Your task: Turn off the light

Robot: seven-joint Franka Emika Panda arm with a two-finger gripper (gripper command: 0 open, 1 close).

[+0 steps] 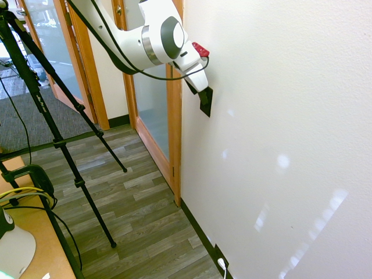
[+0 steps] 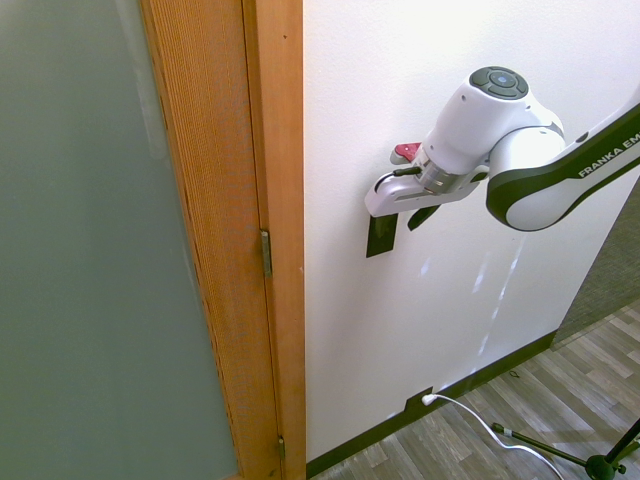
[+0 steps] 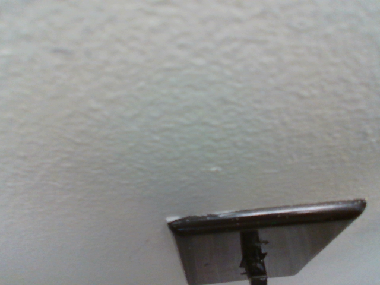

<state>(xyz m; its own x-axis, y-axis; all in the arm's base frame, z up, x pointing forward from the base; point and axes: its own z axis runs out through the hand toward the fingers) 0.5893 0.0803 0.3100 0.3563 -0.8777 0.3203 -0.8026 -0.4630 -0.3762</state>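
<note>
The dark fingers of the white robot arm are standing apart, gripping nothing that I can see, and they are hovering at the small black upright switch plate. That plate is sitting on the pale textured wall, just beside the wooden door frame, and one finger is overlapping its upper part. Whether anything is touching the toggle, I am not managing to tell; in the wrist view a dark narrow piece is showing against the plate.

The arm is seemingly lining up to flick the switch, and the trouble is lying in the aim. With the fingers spreading this wide, a tip could be sliding past the toggle and scraping the wall or catching the plate's rim. Pressing too deep could be jamming a finger against the plate; staying too shallow could be leaving the toggle unmoved. The black outlet plate with its white plug is sitting well below, out of harm's way.
</note>
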